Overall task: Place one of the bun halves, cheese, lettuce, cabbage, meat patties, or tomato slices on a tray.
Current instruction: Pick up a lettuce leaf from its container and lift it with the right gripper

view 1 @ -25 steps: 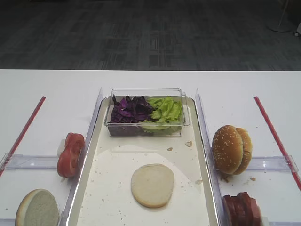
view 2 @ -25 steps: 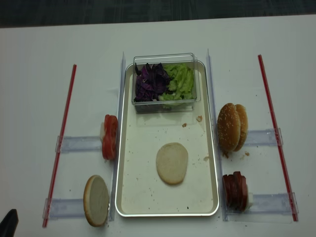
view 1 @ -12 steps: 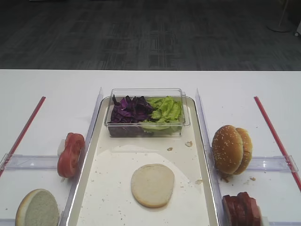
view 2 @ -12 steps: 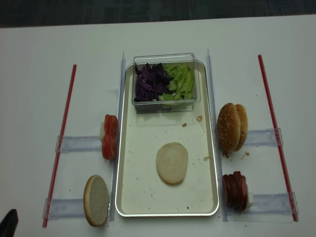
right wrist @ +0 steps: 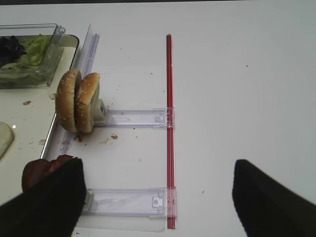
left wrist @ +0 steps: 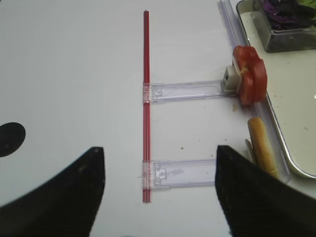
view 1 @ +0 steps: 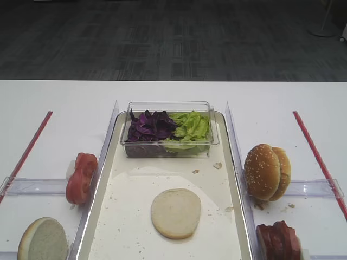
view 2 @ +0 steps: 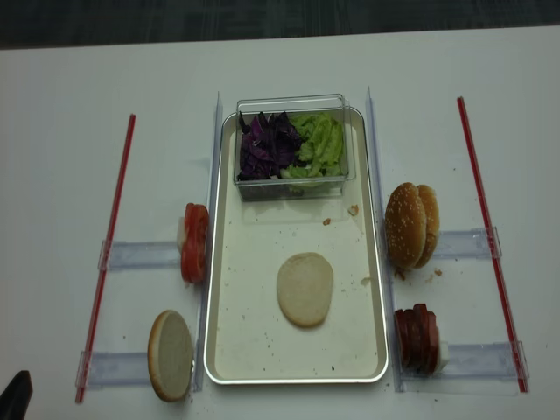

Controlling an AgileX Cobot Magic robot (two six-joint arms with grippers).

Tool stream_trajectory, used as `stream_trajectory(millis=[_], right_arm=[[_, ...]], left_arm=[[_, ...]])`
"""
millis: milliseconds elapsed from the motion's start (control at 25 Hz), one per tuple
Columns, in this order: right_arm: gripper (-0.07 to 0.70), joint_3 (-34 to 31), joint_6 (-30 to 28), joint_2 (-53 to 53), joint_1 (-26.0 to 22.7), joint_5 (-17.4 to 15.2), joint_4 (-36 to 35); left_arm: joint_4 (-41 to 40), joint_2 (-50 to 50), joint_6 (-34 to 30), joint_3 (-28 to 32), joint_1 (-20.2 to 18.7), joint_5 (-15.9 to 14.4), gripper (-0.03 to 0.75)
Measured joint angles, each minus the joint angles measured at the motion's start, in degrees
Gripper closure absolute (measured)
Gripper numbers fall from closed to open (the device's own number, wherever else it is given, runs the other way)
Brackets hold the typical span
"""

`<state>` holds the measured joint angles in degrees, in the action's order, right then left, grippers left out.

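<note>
A flat pale bun half (view 2: 304, 289) lies on the tray (view 2: 262, 254). At the tray's far end, a clear tub holds purple cabbage (view 2: 267, 146) and green lettuce (view 2: 319, 144). Left of the tray stand tomato slices (left wrist: 251, 81) and a flat bun half (view 2: 171, 355) on edge. To the tray's right stand sesame bun halves (right wrist: 78, 101) and meat patties (view 2: 417, 339). Cheese is not in view. My left gripper (left wrist: 158, 158) hangs open over the left red strip. My right gripper (right wrist: 157, 170) is open over the right strip, its left finger in front of the patties (right wrist: 42, 170).
Red strips (view 2: 109, 254) (view 2: 490, 236) run along both sides of the white table. Clear plastic rails (view 2: 140, 255) (view 2: 464, 242) hold the food stacks beside the tray. Crumbs speckle the tray floor. A dark tip (view 2: 13, 387) shows at the bottom left corner.
</note>
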<state>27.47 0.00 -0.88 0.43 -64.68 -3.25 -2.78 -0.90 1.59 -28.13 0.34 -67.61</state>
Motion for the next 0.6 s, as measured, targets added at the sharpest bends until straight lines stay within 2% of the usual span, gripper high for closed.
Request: stream_trajectory(millis=[600], right_arm=[[0.008,0.0,0.0,0.0,0.0,0.0,0.0]], left_arm=[[0.0,0.0,0.0,0.0,0.0,0.0,0.276]])
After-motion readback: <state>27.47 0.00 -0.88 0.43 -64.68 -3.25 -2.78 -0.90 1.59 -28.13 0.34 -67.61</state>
